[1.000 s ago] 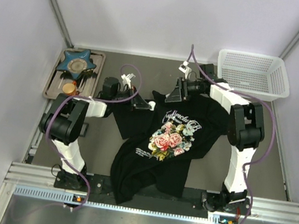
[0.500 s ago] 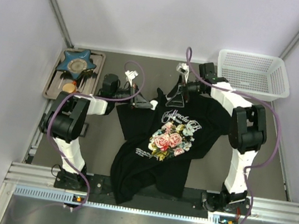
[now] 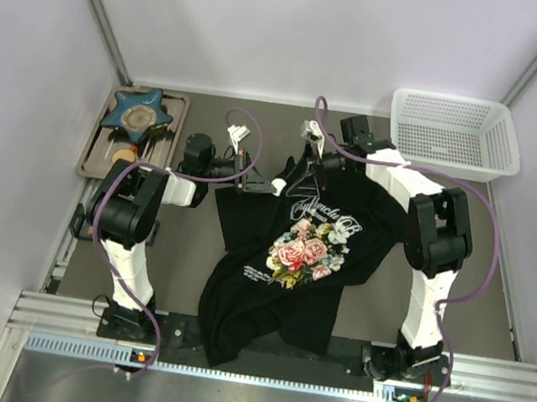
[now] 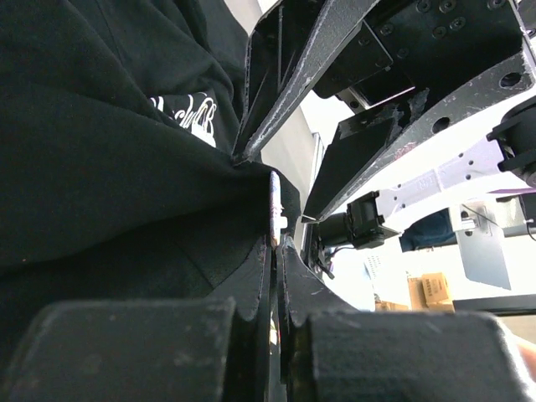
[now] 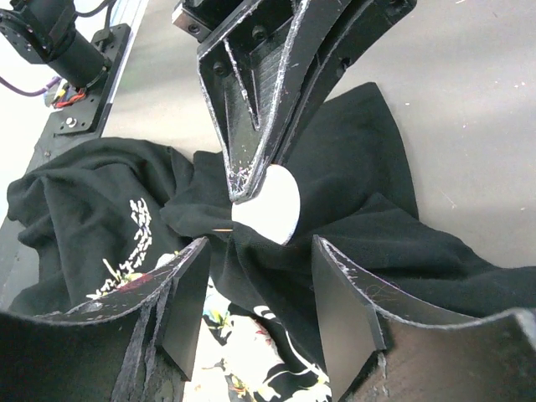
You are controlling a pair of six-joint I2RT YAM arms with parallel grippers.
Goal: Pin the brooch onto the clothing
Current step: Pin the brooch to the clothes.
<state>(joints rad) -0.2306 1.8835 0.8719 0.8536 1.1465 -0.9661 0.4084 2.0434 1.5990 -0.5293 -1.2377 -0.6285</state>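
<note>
1. Small round pale pinkish brooch (image 5: 270, 205). A flat disc, which I saw face-on in the right wrist view and edge-on in the left wrist view. It stood upright at the far edge of the shirt, beyond the cursive lettering, against a bunched fold of black cloth.

2. Left gripper (image 4: 275, 244). I recorded it pinched tight on the brooch's left edge, with the fingers almost meeting. Cloth was gathered at the tips. I could not tell whether the fold was caught in the grip as well.

3. Black short-sleeved T-shirt with a pink-rose bouquet print and white cursive lettering (image 3: 289, 265). It lay rumpled and print-up between the two arms, and its lower end reached the near rail.

4. Right gripper (image 5: 261, 310). I noted the jaws standing apart at a middling width, with one finger on each side of the brooch and neither touching it. It hung just above the raised fold and faced the left gripper tip to tip.

5. Grey table (image 3: 190, 250), under everything listed.

6. Metal tray (image 3: 162, 152), at the far left of the table and well apart from the shirt. It carried a blue star-shaped dish (image 3: 138, 113) at its far end and a small orange item (image 3: 124, 153) nearer me.

7. White plastic mesh basket (image 3: 447, 159), at the far right corner beyond the right arm.
</note>
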